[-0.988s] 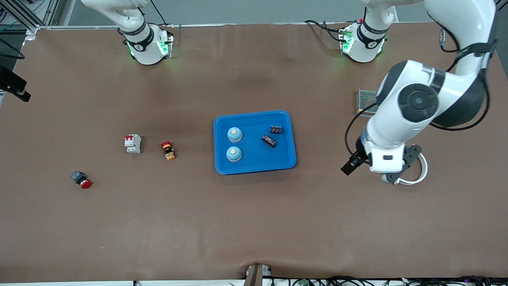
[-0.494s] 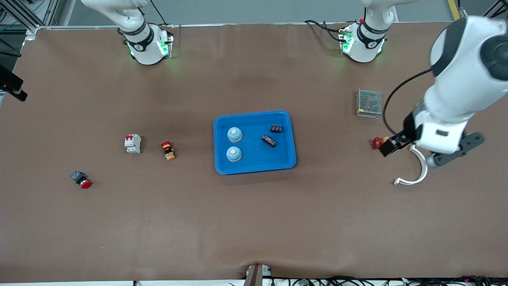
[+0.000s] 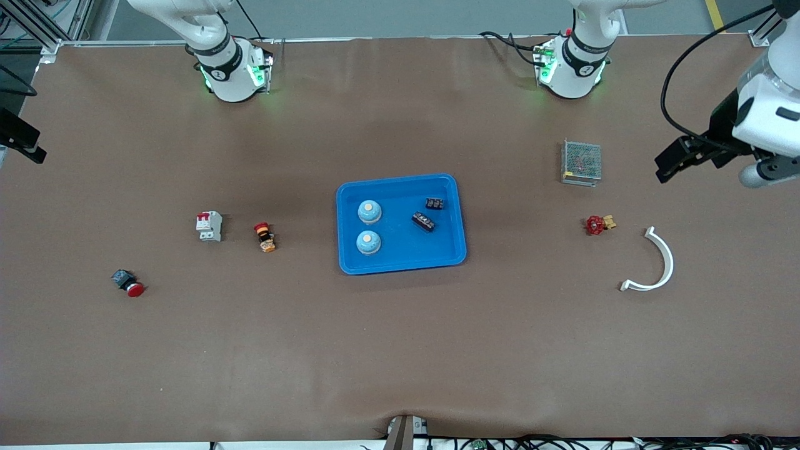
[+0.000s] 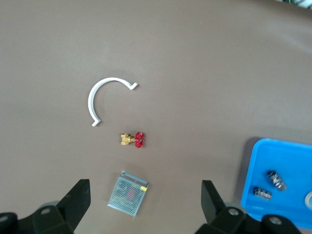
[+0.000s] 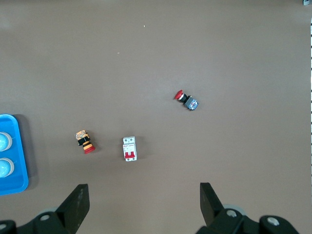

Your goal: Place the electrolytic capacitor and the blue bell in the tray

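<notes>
Both bells (image 3: 369, 226) and capacitors (image 3: 429, 213) sit in tray (image 3: 400, 265); left end effector (image 4: 144, 204) and right end effector (image 5: 142, 207) wide open, empty.

- Front view: high, facing the robots' bases, whole counter (image 3: 400, 350).
- Wrist views: high, looking straight down; each shares the tray (image 4: 292, 161) with the front view.

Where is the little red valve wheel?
The red valve lies on the table toward the left arm's end, between the grey mesh box and the white curved clip.
</notes>
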